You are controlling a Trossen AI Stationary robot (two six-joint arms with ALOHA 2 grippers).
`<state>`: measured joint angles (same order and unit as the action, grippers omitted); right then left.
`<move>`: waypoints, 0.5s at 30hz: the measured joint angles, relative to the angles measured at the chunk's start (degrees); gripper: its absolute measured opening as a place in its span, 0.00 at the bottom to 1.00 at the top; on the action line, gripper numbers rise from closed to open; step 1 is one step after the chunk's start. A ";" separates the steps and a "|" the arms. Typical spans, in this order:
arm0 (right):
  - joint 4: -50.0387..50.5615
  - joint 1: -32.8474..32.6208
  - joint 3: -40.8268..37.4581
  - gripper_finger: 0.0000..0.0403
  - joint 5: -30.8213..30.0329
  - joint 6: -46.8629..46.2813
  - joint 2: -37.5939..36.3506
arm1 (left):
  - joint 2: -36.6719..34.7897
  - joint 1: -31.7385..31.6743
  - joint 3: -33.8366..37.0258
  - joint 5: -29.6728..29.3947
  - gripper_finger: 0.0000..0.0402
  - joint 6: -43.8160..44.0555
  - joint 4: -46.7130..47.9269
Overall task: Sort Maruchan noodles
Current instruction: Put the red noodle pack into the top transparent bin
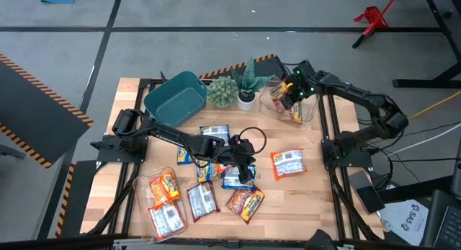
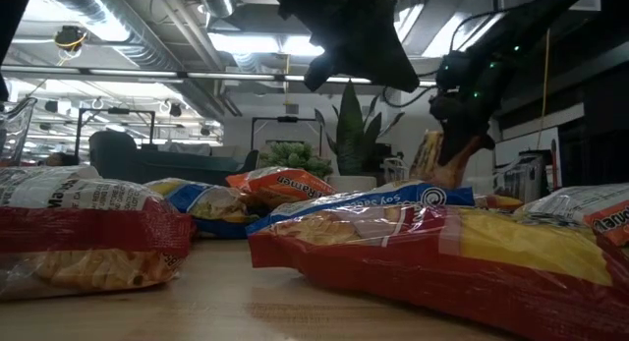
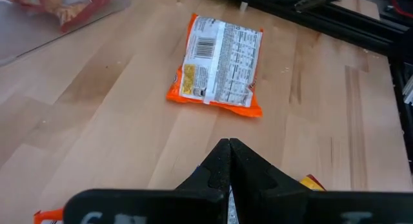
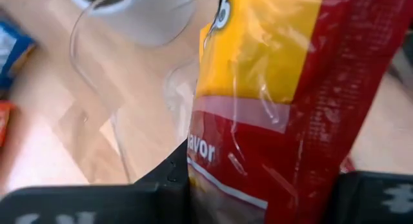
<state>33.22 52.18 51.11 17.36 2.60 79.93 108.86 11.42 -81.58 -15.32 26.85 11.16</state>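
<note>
1. The right arm is stretched toward the far side of the table, and the right gripper (image 1: 295,91) is held over a clear plastic tub (image 1: 277,106).
2. A red and yellow noodle packet (image 4: 277,101) is clamped between the right gripper's fingers and hangs upright, with its lower end at the mouth of the tub.
3. The left arm is extended across the middle of the table, and the left gripper (image 1: 248,163) is held above the cluster of packets with its fingers (image 3: 222,166) pressed together and nothing between them.
4. An orange packet (image 3: 219,66) is seen lying back-side up on bare wood ahead of the left gripper, apart from the others.
5. Around and below the left gripper, more noodle packets (image 1: 205,174) are spread flat on the wood: blue-yellow ones directly under the arm, and orange, red and silvery-backed ones nearer the front edge.
6. Beside the right gripper, two small potted plants (image 1: 234,91) are placed, and a teal bin (image 1: 175,97) is set next to them.
7. The wooden table (image 1: 310,199) is pale and planked, framed by black rails.
8. Beyond the table, a grey floor with striped hazard tape (image 1: 36,73) is visible, and in the low view a ceiling with ducts and lit panels is seen.
</note>
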 joint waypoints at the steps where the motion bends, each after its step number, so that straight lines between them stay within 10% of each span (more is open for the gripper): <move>1: -0.03 -0.51 0.00 0.27 0.07 0.33 0.85 | 0.00 0.00 0.00 -0.04 0.00 -0.03 -0.02; 15: 0.29 -6.74 0.02 0.31 -7.09 5.35 5.28 | 0.00 0.00 0.00 -0.19 0.00 -0.41 -0.03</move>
<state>33.50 45.44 51.13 10.26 7.95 85.21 108.86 11.42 -81.58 -15.51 26.44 11.14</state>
